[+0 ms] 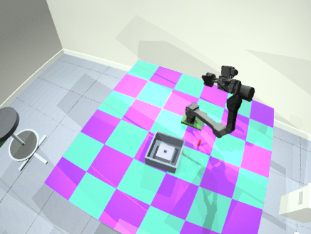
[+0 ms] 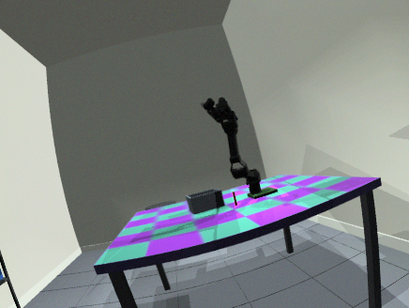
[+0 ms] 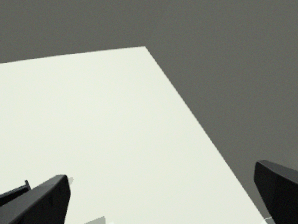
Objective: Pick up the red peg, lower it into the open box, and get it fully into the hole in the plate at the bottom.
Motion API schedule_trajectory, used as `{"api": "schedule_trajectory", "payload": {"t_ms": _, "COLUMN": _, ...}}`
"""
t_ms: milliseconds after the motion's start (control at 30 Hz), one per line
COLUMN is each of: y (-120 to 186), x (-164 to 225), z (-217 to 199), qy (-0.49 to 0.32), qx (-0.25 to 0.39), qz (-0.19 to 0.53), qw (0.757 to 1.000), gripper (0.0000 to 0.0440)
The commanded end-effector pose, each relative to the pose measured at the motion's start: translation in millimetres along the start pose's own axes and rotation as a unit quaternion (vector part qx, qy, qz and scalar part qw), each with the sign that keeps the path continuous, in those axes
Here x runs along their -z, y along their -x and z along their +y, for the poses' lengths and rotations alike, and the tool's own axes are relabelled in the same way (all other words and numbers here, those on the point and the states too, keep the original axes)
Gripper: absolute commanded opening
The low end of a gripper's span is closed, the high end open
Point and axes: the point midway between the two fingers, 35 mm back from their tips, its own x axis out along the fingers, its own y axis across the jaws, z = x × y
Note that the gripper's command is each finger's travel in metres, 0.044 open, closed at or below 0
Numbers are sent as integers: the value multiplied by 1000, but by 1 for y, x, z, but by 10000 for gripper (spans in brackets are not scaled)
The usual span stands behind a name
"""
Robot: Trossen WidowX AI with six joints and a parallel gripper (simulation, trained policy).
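Note:
The red peg [image 1: 199, 143] [image 2: 235, 199] stands upright on the checkered table, between the open box and the arm's base. The grey open box [image 1: 161, 166] [image 2: 201, 204] stands on the table beside it. In the top view a white plate [image 1: 160, 154] with a small dark hole lies at the box's bottom; nothing shows in the hole. My gripper [image 2: 214, 102] [image 3: 163, 178] is open and empty, raised high above the table and away from the peg and box. The wrist view shows both fingers wide apart, with no peg or box.
The arm's base stands on a green plate [image 1: 187, 122] [image 2: 264, 192] near the peg. The checkered table [image 1: 107, 165] [image 2: 175, 244] ends in a dark edge. A round stool [image 1: 7, 121] and a white cabinet [image 1: 296, 207] stand on the floor beyond the table.

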Motion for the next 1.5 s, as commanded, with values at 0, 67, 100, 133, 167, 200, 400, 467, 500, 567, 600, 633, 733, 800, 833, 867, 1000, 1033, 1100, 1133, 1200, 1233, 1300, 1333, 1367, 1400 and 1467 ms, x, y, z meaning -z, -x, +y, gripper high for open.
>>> {"api": "schedule_trajectory", "payload": {"t_ms": 0, "y": 0, "x": -4, "z": -3, "qy": 3, "qx": 2, "qz": -4, "qw": 1000, "gripper": 420}}
{"api": "schedule_trajectory", "payload": {"t_ms": 67, "y": 0, "x": -11, "z": -10, "qy": 5, "qx": 6, "qz": -10, "qw": 1000, "gripper": 440}}
{"api": "schedule_trajectory", "payload": {"t_ms": 100, "y": 0, "x": -15, "z": -14, "qy": 6, "qx": 7, "qz": -12, "qw": 1000, "gripper": 440}}
{"api": "schedule_trajectory", "payload": {"t_ms": 133, "y": 1, "x": -19, "z": -18, "qy": 4, "qx": 7, "qz": -13, "qw": 1000, "gripper": 440}}
{"api": "schedule_trajectory", "payload": {"t_ms": 167, "y": 1, "x": -24, "z": -24, "qy": -1, "qx": 9, "qz": -14, "qw": 1000, "gripper": 440}}
{"api": "schedule_trajectory", "payload": {"t_ms": 200, "y": 1, "x": -29, "z": -31, "qy": -10, "qx": 12, "qz": -14, "qw": 1000, "gripper": 440}}
{"api": "schedule_trajectory", "payload": {"t_ms": 400, "y": -7, "x": -47, "z": -90, "qy": -94, "qx": 49, "qz": 3, "qw": 994, "gripper": 440}}
{"api": "schedule_trajectory", "payload": {"t_ms": 467, "y": -11, "x": -47, "z": -110, "qy": -122, "qx": 66, "qz": 14, "qw": 990, "gripper": 440}}
{"api": "schedule_trajectory", "payload": {"t_ms": 500, "y": -14, "x": -47, "z": -120, "qy": -135, "qx": 76, "qz": 20, "qw": 988, "gripper": 440}}
{"api": "schedule_trajectory", "payload": {"t_ms": 567, "y": -19, "x": -43, "z": -139, "qy": -160, "qx": 95, "qz": 34, "qw": 982, "gripper": 440}}
{"api": "schedule_trajectory", "payload": {"t_ms": 600, "y": -21, "x": -40, "z": -148, "qy": -171, "qx": 105, "qz": 42, "qw": 979, "gripper": 440}}
{"api": "schedule_trajectory", "payload": {"t_ms": 633, "y": -23, "x": -36, "z": -158, "qy": -182, "qx": 115, "qz": 51, "qw": 975, "gripper": 440}}
{"api": "schedule_trajectory", "payload": {"t_ms": 733, "y": -30, "x": -22, "z": -183, "qy": -209, "qx": 147, "qz": 82, "qw": 963, "gripper": 440}}
{"api": "schedule_trajectory", "payload": {"t_ms": 800, "y": -34, "x": -12, "z": -202, "qy": -221, "qx": 175, "qz": 96, "qw": 955, "gripper": 440}}
{"api": "schedule_trajectory", "payload": {"t_ms": 833, "y": -35, "x": -6, "z": -210, "qy": -227, "qx": 187, "qz": 108, "qw": 950, "gripper": 440}}
{"api": "schedule_trajectory", "payload": {"t_ms": 867, "y": -37, "x": 2, "z": -216, "qy": -232, "qx": 196, "qz": 121, "qw": 945, "gripper": 440}}
{"api": "schedule_trajectory", "payload": {"t_ms": 1000, "y": -41, "x": 33, "z": -237, "qy": -247, "qx": 232, "qz": 177, "qw": 924, "gripper": 440}}
{"api": "schedule_trajectory", "payload": {"t_ms": 1033, "y": -41, "x": 41, "z": -241, "qy": -248, "qx": 240, "qz": 192, "qw": 919, "gripper": 440}}
{"api": "schedule_trajectory", "payload": {"t_ms": 1100, "y": -41, "x": 58, "z": -248, "qy": -249, "qx": 256, "qz": 223, "qw": 907, "gripper": 440}}
{"api": "schedule_trajectory", "payload": {"t_ms": 1133, "y": -41, "x": 66, "z": -251, "qy": -249, "qx": 263, "qz": 238, "qw": 901, "gripper": 440}}
{"api": "schedule_trajectory", "payload": {"t_ms": 1200, "y": -39, "x": 83, "z": -255, "qy": -246, "qx": 275, "qz": 269, "qw": 889, "gripper": 440}}
{"api": "schedule_trajectory", "payload": {"t_ms": 1233, "y": -38, "x": 92, "z": -257, "qy": -244, "qx": 281, "qz": 285, "qw": 883, "gripper": 440}}
{"api": "schedule_trajectory", "payload": {"t_ms": 1300, "y": -36, "x": 108, "z": -259, "qy": -238, "qx": 291, "qz": 316, "qw": 871, "gripper": 440}}
{"api": "schedule_trajectory", "payload": {"t_ms": 1333, "y": -34, "x": 116, "z": -260, "qy": -234, "qx": 296, "qz": 332, "qw": 865, "gripper": 440}}
{"api": "schedule_trajectory", "payload": {"t_ms": 1367, "y": -32, "x": 125, "z": -260, "qy": -230, "qx": 300, "qz": 348, "qw": 858, "gripper": 440}}
{"api": "schedule_trajectory", "payload": {"t_ms": 1400, "y": -30, "x": 132, "z": -260, "qy": -225, "qx": 303, "qz": 363, "qw": 852, "gripper": 440}}
{"api": "schedule_trajectory", "payload": {"t_ms": 1467, "y": -25, "x": 148, "z": -259, "qy": -214, "qx": 310, "qz": 394, "qw": 838, "gripper": 440}}
